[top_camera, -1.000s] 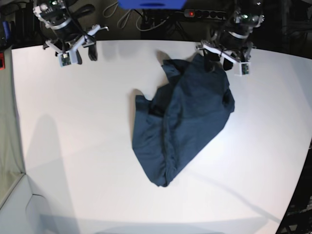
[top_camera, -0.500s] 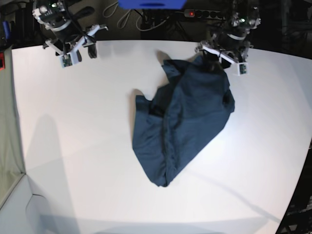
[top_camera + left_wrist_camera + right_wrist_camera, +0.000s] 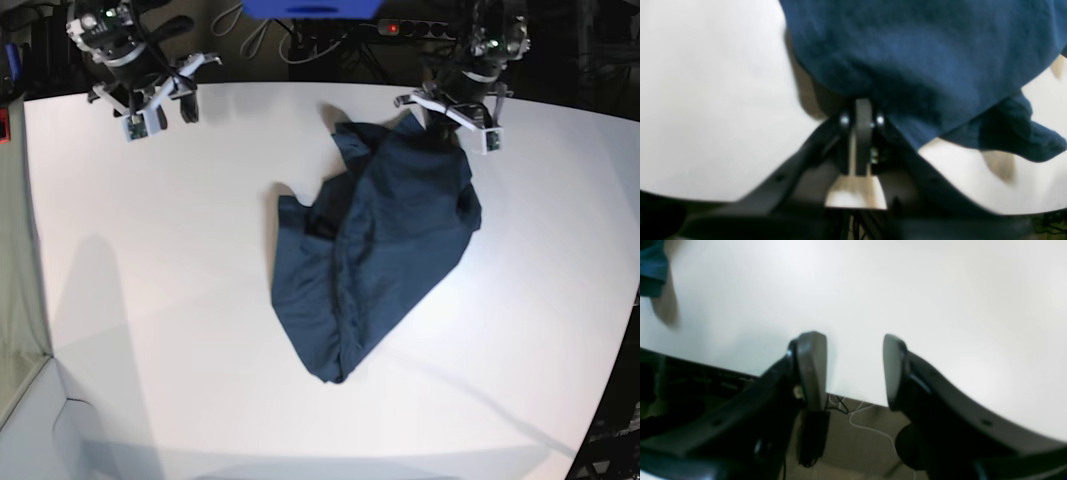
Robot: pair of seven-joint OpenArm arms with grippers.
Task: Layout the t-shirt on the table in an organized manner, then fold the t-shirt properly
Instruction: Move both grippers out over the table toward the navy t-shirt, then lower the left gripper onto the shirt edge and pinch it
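The dark navy t-shirt (image 3: 380, 240) lies crumpled on the white table (image 3: 150, 300), running from the far right toward the middle. My left gripper (image 3: 437, 124) is at the shirt's far edge. In the left wrist view its fingers (image 3: 863, 110) are pressed together, with the t-shirt's (image 3: 923, 50) hem below their tips and the table (image 3: 706, 100) beside it. My right gripper (image 3: 172, 104) hovers at the far left corner, away from the shirt. In the right wrist view the right gripper (image 3: 853, 370) is open and empty over the table's (image 3: 907, 290) edge, and a scrap of the t-shirt (image 3: 651, 270) shows at top left.
Behind the table's far edge are a power strip (image 3: 420, 28) with a red light, cables and a blue object (image 3: 310, 8). A red item (image 3: 4, 125) sits at the left edge. The table's right side curves away.
My left gripper has shut above the shirt's far edge. It has lowered slightly; my right arm and the shirt have barely moved.
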